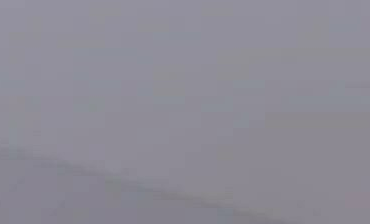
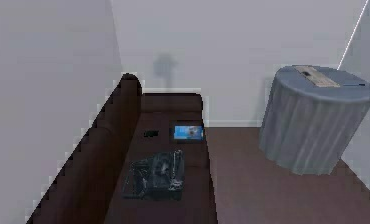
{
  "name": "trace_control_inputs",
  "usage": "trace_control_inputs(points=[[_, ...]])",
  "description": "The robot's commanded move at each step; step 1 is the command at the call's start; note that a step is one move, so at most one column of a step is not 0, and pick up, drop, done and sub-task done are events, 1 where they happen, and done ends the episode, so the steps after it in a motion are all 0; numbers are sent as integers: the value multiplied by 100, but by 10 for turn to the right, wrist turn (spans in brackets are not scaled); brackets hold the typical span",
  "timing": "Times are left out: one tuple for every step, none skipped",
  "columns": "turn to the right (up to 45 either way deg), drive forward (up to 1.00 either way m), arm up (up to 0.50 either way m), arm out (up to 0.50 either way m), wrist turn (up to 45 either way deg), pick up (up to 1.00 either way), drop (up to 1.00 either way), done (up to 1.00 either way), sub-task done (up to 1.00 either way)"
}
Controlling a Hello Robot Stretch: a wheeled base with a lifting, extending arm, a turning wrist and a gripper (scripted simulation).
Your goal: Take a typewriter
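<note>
A flat, beige thing (image 2: 319, 76) with a dark edge lies on top of a round table (image 2: 313, 125) draped in blue-grey cloth, at the arm side view's right. Its shape is too small to name. In the forward view a plain grey wall (image 1: 183, 90) stands close ahead.
A long dark brown sofa (image 2: 113, 150) runs along the arm side view's left wall. On its seat lie a small tablet with a blue screen (image 2: 189, 131), a tiny dark item (image 2: 150, 134) and a dark typewriter (image 2: 158, 177). Dark floor (image 2: 238, 175) separates sofa and table.
</note>
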Motion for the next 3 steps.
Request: trace_control_inputs(points=[[0, 0, 50, 0, 0, 0, 0, 0, 0], [0, 0, 0, 44, 0, 0, 0, 0, 0], [0, 0, 0, 0, 450, 0, 0, 0, 0]])
